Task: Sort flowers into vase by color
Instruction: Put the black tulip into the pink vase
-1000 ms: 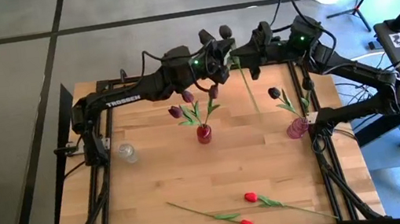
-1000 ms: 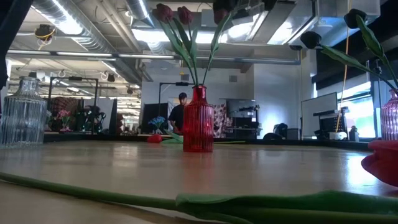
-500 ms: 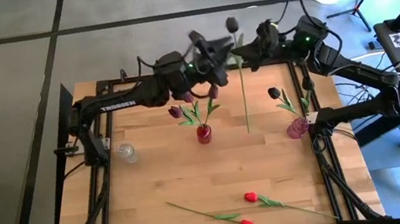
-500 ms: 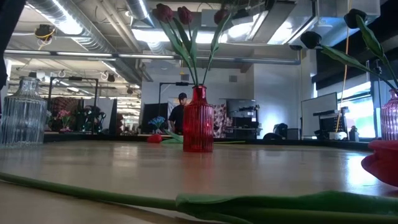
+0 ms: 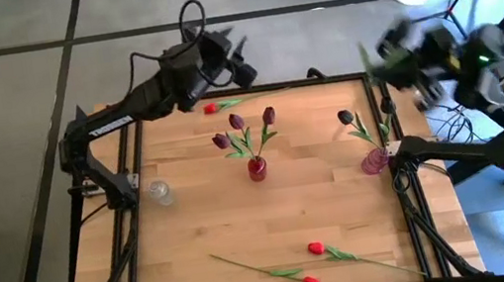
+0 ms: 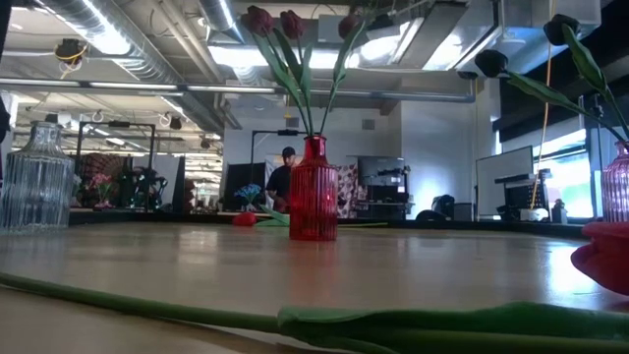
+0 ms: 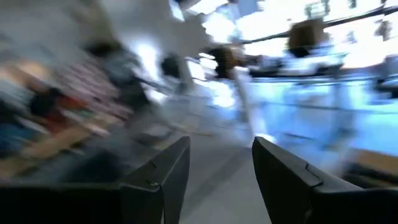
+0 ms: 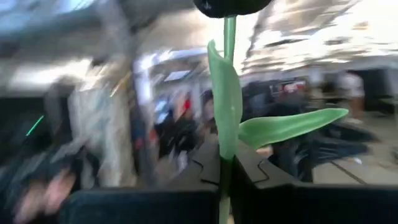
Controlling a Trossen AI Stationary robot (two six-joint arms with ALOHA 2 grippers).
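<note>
Right gripper clamps near-black tulip beyond table edge

Left arm: raised over the table's far-left edge.
Left gripper: fingers parted, nothing between them.
Right arm: lifted beyond the far-right corner.
Right gripper: apparently clamped on a green stem.

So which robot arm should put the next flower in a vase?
Probably the right. Its tool is shut on a near-black tulip and is up by the pink vase holding a matching dark tulip. The left tool is open and empty at the table's far edge.
</note>
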